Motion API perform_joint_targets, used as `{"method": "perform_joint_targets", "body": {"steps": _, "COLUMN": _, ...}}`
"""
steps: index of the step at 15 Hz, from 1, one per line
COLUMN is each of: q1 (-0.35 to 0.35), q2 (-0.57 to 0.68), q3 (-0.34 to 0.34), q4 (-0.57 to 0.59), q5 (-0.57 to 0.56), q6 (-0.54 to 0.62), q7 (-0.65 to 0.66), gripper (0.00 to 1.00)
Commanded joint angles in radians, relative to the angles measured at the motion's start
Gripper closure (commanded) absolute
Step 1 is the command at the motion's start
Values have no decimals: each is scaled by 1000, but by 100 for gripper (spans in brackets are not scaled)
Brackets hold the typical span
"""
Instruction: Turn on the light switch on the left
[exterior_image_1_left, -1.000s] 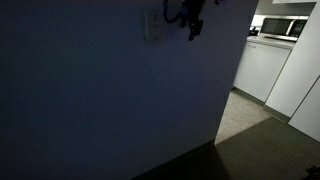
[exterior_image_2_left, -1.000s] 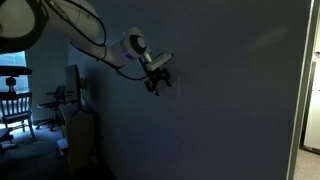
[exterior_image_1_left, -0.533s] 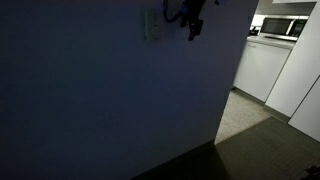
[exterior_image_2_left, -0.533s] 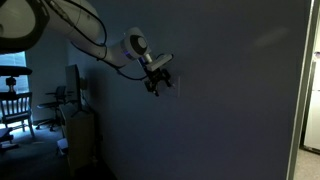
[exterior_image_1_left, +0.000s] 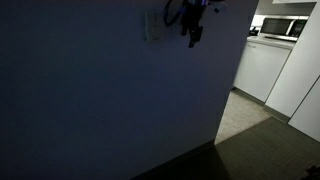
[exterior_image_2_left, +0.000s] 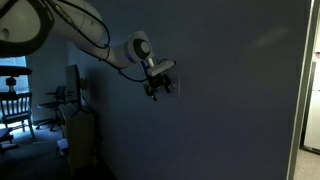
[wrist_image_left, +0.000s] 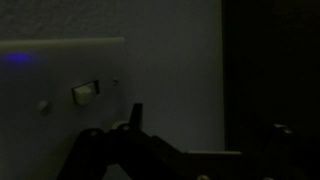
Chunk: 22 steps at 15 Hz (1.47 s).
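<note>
The room is dark. A white switch plate (wrist_image_left: 60, 85) sits on the wall, with a small rocker switch (wrist_image_left: 86, 92) and a blue glowing dot (wrist_image_left: 15, 57) on it. It also shows faintly in both exterior views (exterior_image_1_left: 152, 27) (exterior_image_2_left: 173, 84). My gripper (wrist_image_left: 205, 125) is just in front of the wall, to the right of the switch. Its left fingertip points up just below and to the right of the rocker. The fingers look spread and hold nothing. The gripper also shows in both exterior views (exterior_image_1_left: 192, 34) (exterior_image_2_left: 157, 90), close to the plate.
The wall (exterior_image_1_left: 100, 100) ends in a corner at the right. Beyond it are a lit kitchen counter with a microwave (exterior_image_1_left: 282, 28) and white cabinets (exterior_image_1_left: 262, 68). A chair (exterior_image_2_left: 14, 108) and low furniture (exterior_image_2_left: 78, 125) stand by a window.
The gripper has shifted slightly down. The room stays dark.
</note>
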Motion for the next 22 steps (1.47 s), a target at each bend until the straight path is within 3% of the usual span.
{"method": "perform_joint_targets", "body": {"steps": 1, "q1": -3, "q2": 43, "q3": 9, "q4": 39, "q5": 25, "q6": -50, "q7": -27, "gripper": 0}}
{"method": "perform_joint_targets", "body": {"steps": 10, "q1": 49, "q2": 41, "q3": -4, "q4": 95, "q5": -54, "q6": -57, "q7": -26, "gripper": 0}}
{"method": "perform_joint_targets", "body": {"steps": 16, "q1": 45, "q2": 25, "q3": -10, "q4": 85, "q5": -93, "q6": -48, "q7": -15, "gripper": 0}}
{"method": "perform_joint_targets", "body": {"steps": 22, "q1": 25, "q2": 33, "q3": -2, "q4": 72, "q5": -61, "q6": -17, "q7": -24, "gripper": 0}}
